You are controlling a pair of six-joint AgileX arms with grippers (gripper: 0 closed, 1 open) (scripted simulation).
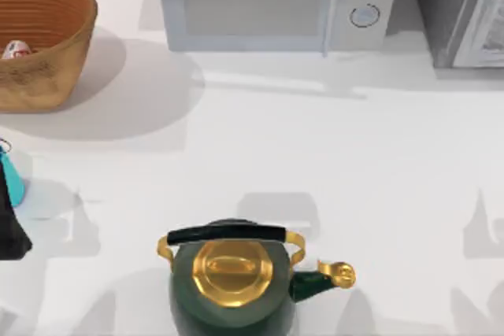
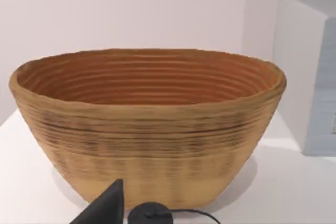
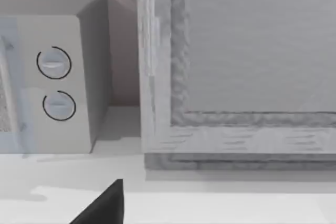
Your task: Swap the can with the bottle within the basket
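At the far left of the counter: large round woven wicker basket [image 1: 43,45], tan outside with an orange-brown ribbed inside, standing upright on the white counter [image 1: 315,155].
Can: tiny white can with a red label [image 1: 16,50] lies inside the basket, low against its left part; the left edge of the top view cuts it off.
Bottle: teal bottle [image 1: 11,181] at the left edge of the counter, nearer than the basket and well apart from it; a sliver of it is visible.
Left gripper: dark shape [image 1: 11,218] at the left edge of the top view, touching or overlapping the bottle; I cannot tell how far open it is or whether it has hold of the can.
Left wrist view: faces the basket [image 2: 152,140] from the side, with a dark fingertip [image 2: 107,208] low in the picture.
Right arm: one dark fingertip [image 3: 105,205] in the right wrist view, facing the microwave's knobs and a grey cabinet [image 3: 247,77]; opening cannot be told.
Kettle: dark green kettle with gold lid [image 1: 232,281], near centre.
Microwave: pale grey microwave [image 1: 276,1], far centre.
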